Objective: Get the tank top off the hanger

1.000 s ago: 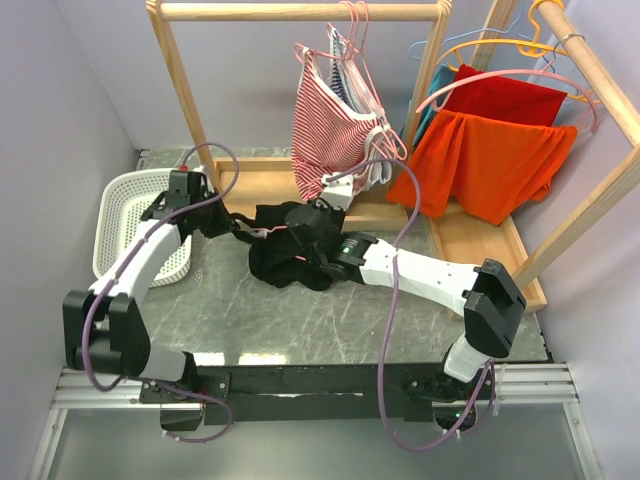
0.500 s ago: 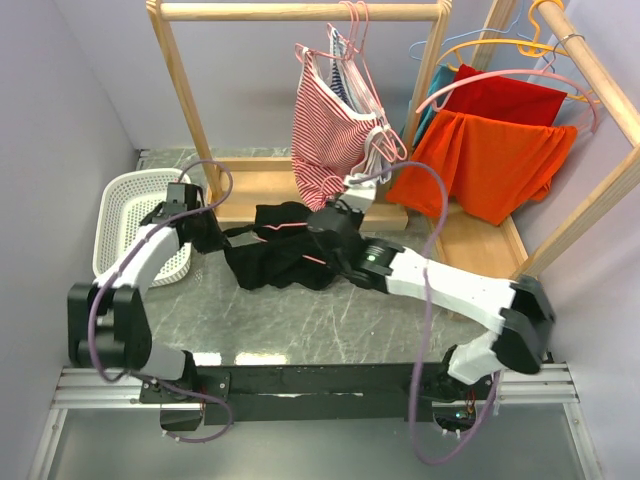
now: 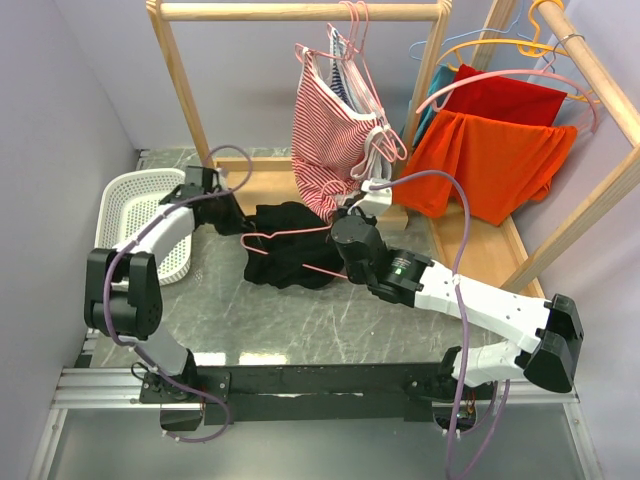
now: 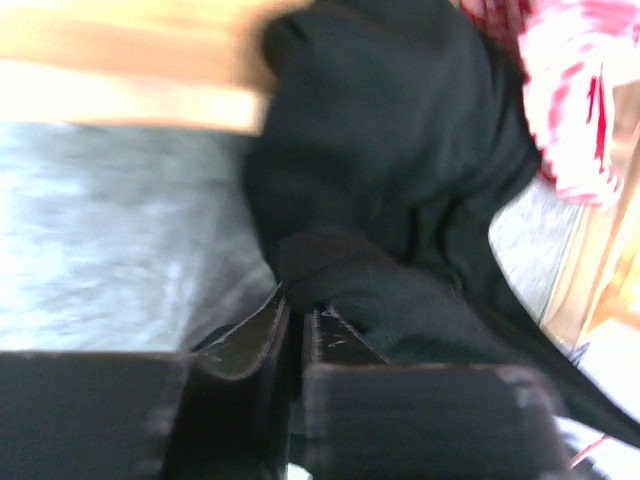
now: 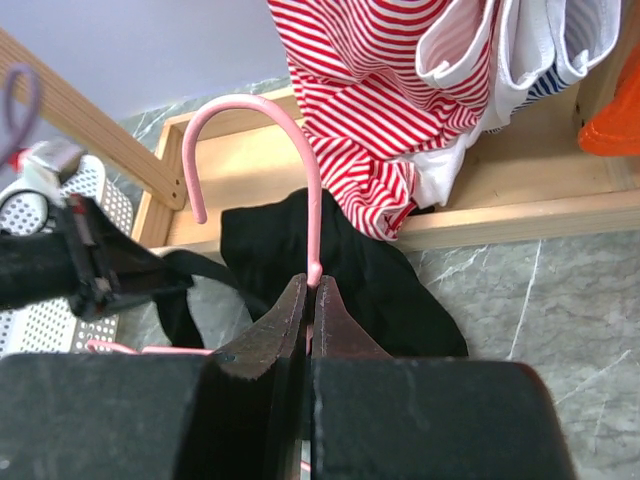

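The black tank top (image 3: 290, 250) lies bunched on the grey table in front of the wooden rack; it also shows in the left wrist view (image 4: 400, 150) and the right wrist view (image 5: 380, 270). A pink hanger (image 3: 300, 235) lies across it, its arms partly out of the cloth. My right gripper (image 3: 347, 243) is shut on the neck of the pink hanger (image 5: 315, 200), just below its hook. My left gripper (image 3: 238, 222) is shut on a black strap of the tank top (image 4: 330, 265) at its left side; its jaws (image 4: 297, 308) pinch the fabric.
A white perforated basket (image 3: 135, 215) stands at the left. The wooden rack (image 3: 185, 90) holds red-striped garments (image 3: 335, 130) on pink hangers just behind the tank top. Orange and red garments (image 3: 490, 150) hang on a second rack at the right.
My right gripper has risen with the hanger, baring more of the pink wire. My left gripper has shifted slightly right toward the rack, with the strap. The tank top has bunched up.
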Action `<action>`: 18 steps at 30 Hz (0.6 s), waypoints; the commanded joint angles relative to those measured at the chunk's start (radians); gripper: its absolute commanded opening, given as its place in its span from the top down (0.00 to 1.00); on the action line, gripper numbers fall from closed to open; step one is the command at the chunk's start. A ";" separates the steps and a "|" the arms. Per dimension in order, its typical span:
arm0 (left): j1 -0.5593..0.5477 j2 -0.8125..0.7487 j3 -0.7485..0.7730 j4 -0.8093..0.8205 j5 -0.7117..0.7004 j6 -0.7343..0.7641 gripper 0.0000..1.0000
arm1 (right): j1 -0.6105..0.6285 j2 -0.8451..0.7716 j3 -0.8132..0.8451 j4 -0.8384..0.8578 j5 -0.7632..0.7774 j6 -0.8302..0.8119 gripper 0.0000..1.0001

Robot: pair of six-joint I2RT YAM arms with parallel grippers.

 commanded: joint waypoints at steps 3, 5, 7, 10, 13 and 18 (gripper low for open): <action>-0.138 -0.091 -0.105 -0.005 -0.060 0.024 0.36 | 0.008 0.018 0.087 0.035 0.100 -0.029 1.00; -0.137 -0.179 -0.165 0.004 -0.111 -0.006 0.13 | 0.009 0.037 0.108 -0.008 0.122 -0.031 1.00; -0.132 -0.236 -0.179 0.009 -0.200 -0.011 0.01 | 0.008 0.029 0.099 -0.003 0.118 -0.038 1.00; -0.114 -0.318 -0.164 0.003 -0.287 -0.005 0.01 | 0.008 -0.003 0.062 -0.005 0.093 -0.032 1.00; -0.075 -0.336 -0.109 -0.012 -0.326 0.014 0.01 | 0.008 -0.034 0.032 -0.023 0.091 -0.014 1.00; -0.011 -0.299 -0.046 -0.009 -0.276 0.063 0.01 | 0.009 -0.072 -0.004 -0.048 0.099 0.001 1.00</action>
